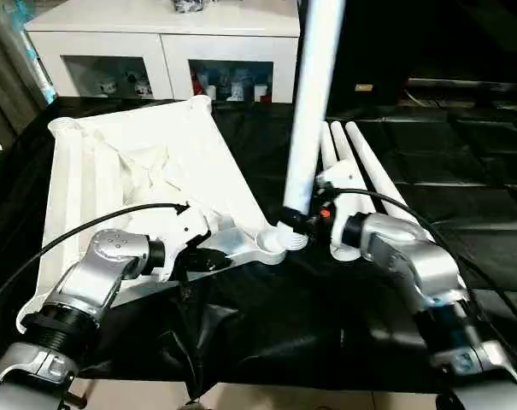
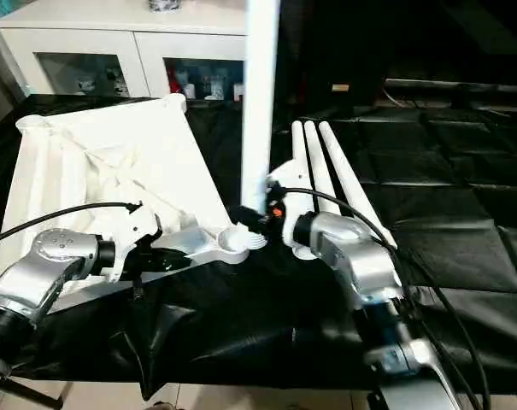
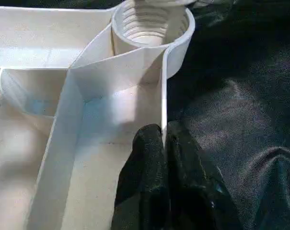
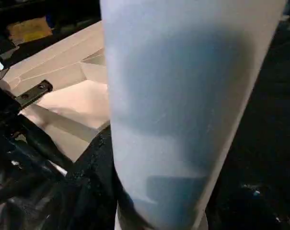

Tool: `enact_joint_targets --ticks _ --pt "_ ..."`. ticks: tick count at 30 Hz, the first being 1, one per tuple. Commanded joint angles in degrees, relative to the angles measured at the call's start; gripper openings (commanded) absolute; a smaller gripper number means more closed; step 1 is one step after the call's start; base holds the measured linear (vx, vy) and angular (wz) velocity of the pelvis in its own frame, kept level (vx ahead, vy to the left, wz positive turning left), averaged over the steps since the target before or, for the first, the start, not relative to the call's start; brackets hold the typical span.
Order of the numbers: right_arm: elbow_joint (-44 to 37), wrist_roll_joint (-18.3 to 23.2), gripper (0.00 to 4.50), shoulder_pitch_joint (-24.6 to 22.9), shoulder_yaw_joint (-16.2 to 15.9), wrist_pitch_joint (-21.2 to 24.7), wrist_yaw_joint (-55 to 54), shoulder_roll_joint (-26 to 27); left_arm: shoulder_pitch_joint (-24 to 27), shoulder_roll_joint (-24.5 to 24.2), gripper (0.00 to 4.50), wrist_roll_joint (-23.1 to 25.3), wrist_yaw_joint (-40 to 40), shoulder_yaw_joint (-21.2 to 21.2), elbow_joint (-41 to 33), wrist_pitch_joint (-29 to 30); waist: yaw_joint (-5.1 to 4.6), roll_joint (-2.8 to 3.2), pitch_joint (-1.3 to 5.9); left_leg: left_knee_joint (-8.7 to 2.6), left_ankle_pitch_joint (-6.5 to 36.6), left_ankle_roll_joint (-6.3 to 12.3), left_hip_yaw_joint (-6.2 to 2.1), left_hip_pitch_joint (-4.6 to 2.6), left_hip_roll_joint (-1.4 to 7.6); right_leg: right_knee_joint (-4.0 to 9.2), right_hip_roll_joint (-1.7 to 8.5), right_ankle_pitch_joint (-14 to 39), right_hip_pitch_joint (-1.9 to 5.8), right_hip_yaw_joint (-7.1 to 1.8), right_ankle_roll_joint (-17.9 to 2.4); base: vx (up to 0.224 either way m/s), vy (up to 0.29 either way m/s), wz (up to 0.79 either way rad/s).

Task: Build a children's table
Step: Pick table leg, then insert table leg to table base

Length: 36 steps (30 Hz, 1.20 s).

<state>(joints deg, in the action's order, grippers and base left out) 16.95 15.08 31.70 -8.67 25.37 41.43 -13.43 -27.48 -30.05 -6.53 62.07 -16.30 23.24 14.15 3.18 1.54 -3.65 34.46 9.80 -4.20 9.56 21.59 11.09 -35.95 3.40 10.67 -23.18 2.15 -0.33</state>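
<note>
No legible text, label, brand or number anywhere in view.

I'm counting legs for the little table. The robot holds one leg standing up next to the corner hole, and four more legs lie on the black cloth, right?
Not quite. Three legs lie on the black cloth, as the left eye view shows. The right gripper does hold one leg upright beside the corner socket.

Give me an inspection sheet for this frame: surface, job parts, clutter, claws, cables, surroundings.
Surface: black sheet, wrinkled.
Job's things: table top lying underside up; upright leg with its threaded end at the corner socket; three spare legs lying side by side.
Clutter: nothing seen.
Claws: left claw shut on the table top's rim; right claw holds the upright leg near its base.
Cables: black cable along the left arm, another over the right.
Surroundings: white cabinet with glass doors behind.
</note>
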Motion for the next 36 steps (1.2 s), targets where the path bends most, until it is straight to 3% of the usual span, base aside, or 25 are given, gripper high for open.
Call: enact_joint_targets --ticks 1,20,29,32,36 --pt "1.1 -0.5 1.91 1.6 -0.6 -0.8 0.4 0.4 0.2 -0.2 0.0 0.7 0.8 -1.2 0.1 0.6 0.27 -0.2 4.29 -3.95 11.4 -0.37 -0.15 -0.8 1.37 4.16 3.78 11.1 2.79 -2.26 -12.1 0.0 0.0 0.0" --pt "11.5 -3.0 1.91 5.5 -2.3 -4.8 1.0 4.9 0.1 1.5 0.0 -0.4 1.7 -0.7 -2.4 2.8 0.33 -0.28 4.3 -4.01 11.5 -0.5 -0.11 -0.8 1.41 3.98 3.87 9.9 2.81 -2.25 -12.9 0.0 0.0 0.0" --pt "15.3 -2.5 1.91 6.0 -0.4 -5.9 0.5 5.9 -0.2 2.1 0.0 -0.2 1.4 -0.5 -2.6 3.3 0.27 -0.3 4.35 -4.06 11.9 -0.48 -0.15 -0.84 1.42 3.98 3.81 9.5 2.8 -2.21 -13.0 0.0 0.0 0.0" --pt "17.0 -0.7 1.91 5.0 2.6 -6.3 -0.1 6.3 -1.0 3.1 0.0 0.3 -0.7 0.4 -1.3 2.9 0.26 -0.13 4.35 -4.08 12.8 -0.71 -0.18 -0.87 1.43 4.07 3.86 10.1 2.87 -2.24 -13.2 0.0 0.0 0.0" --pt "17.4 0.2 1.91 3.7 4.0 -6.6 -0.3 6.3 -1.5 3.4 0.0 0.6 -1.5 0.9 -0.5 2.6 0.49 0.1 4.35 -4.11 13.4 -0.96 -0.24 -0.99 1.41 4.18 3.91 10.9 2.88 -2.23 -12.9 0.0 0.0 0.0"
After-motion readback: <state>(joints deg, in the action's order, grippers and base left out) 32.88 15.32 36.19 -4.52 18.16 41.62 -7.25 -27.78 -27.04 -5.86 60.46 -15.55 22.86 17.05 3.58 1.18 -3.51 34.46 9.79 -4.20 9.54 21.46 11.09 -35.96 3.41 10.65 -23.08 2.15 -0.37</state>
